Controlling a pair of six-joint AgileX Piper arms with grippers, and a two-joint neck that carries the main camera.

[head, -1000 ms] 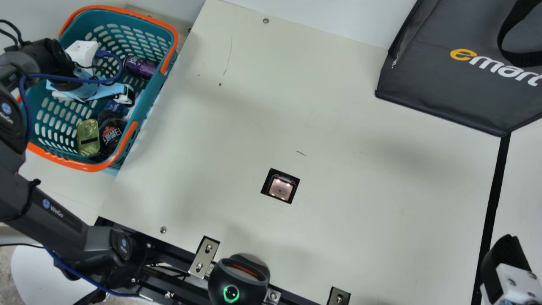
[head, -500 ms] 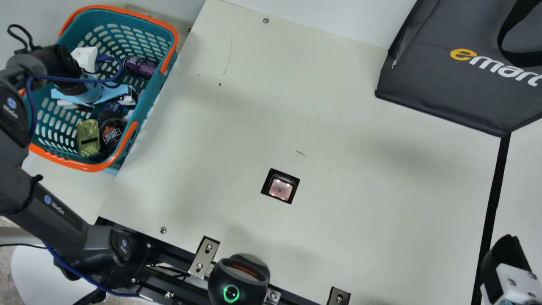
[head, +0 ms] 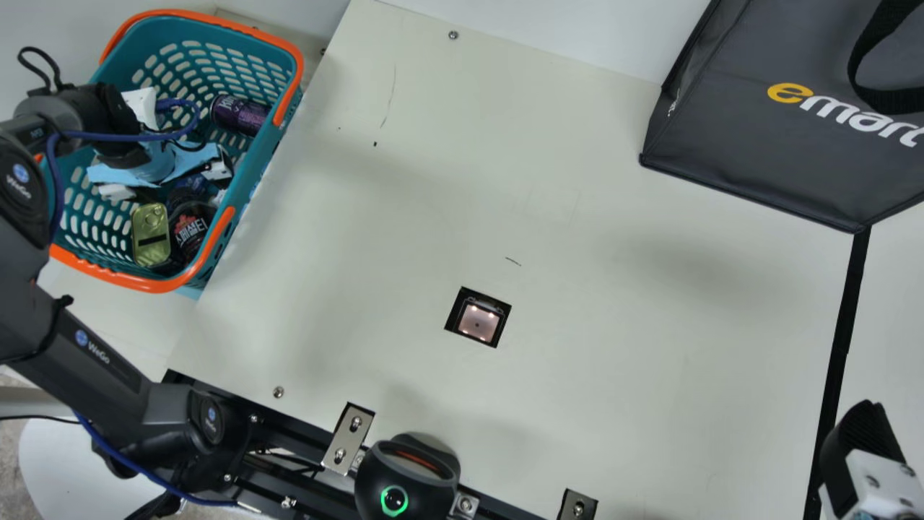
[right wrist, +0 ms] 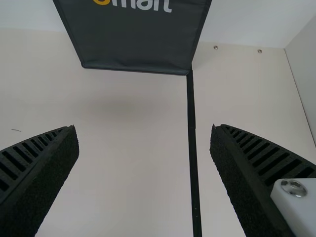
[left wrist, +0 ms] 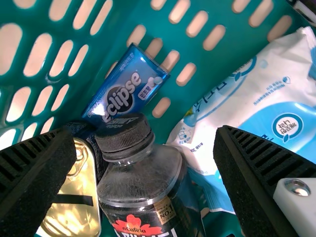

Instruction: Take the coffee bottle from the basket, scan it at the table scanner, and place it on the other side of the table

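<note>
Picking the coffee bottle (left wrist: pixel 143 177) out of the basket (head: pixel 148 286) is judged to be the step in hand, early on; no step counted as done. Bottle seen inside the basket, cap between the spread fingers of the left gripper (left wrist: pixel 145 132), not grasped. Gold tin (left wrist: pixel 76 187) just beside it. Right gripper (right wrist: pixel 143 128) is parted too, nothing held, over the surface (head: pixel 613 253). Left to be done: grip to be closed, bottle to be lifted out, barcode to be presented at the scanner (head: pixel 478 323), bottle to be set down on the other side.
</note>
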